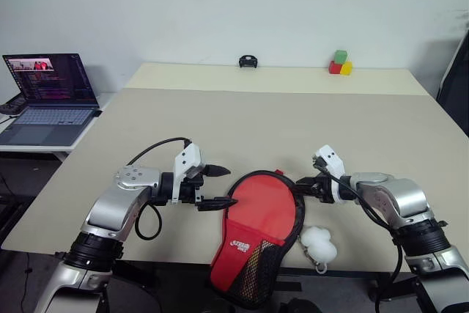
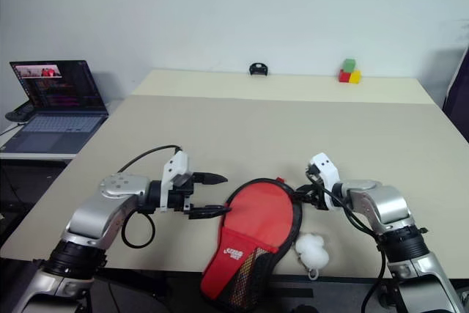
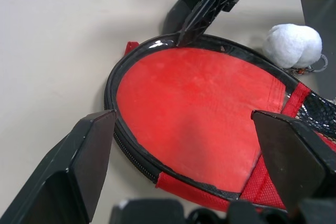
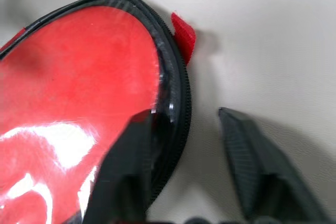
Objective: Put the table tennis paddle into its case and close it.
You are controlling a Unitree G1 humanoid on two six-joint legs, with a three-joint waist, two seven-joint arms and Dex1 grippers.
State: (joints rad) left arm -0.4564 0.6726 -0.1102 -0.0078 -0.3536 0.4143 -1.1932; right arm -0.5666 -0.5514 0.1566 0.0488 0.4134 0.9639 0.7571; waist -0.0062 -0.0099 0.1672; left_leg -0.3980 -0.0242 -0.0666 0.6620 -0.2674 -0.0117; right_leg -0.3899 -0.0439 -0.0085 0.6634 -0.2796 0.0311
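The beige table (image 1: 293, 122) is seen stretching wide and bare behind the arms, with much free room toward its far edge. The case (image 1: 256, 236) lies at the near edge, its round end on the top and its mesh-pocket end hanging over the edge. The table tennis paddle cannot be told apart from the case's red face in the head views.

The left gripper (image 1: 216, 186) is held just left of the case's round end, jaws spread wide with nothing between them. The right gripper (image 1: 306, 185) is set at the case's right rim. In the right wrist view, one finger (image 4: 131, 166) is seen over the black zipper edge and the other on the bare table, with a gap between them; a grip cannot be told. A small red tab (image 4: 184, 36) is shown there at the rim.

A white fluffy keychain (image 1: 319, 243) lies just right of the case, close under the right arm. A laptop (image 1: 51, 97) stands on a side desk to the left. Coloured blocks (image 1: 340, 64) and a small black object (image 1: 248, 61) rest far off at the back edge.
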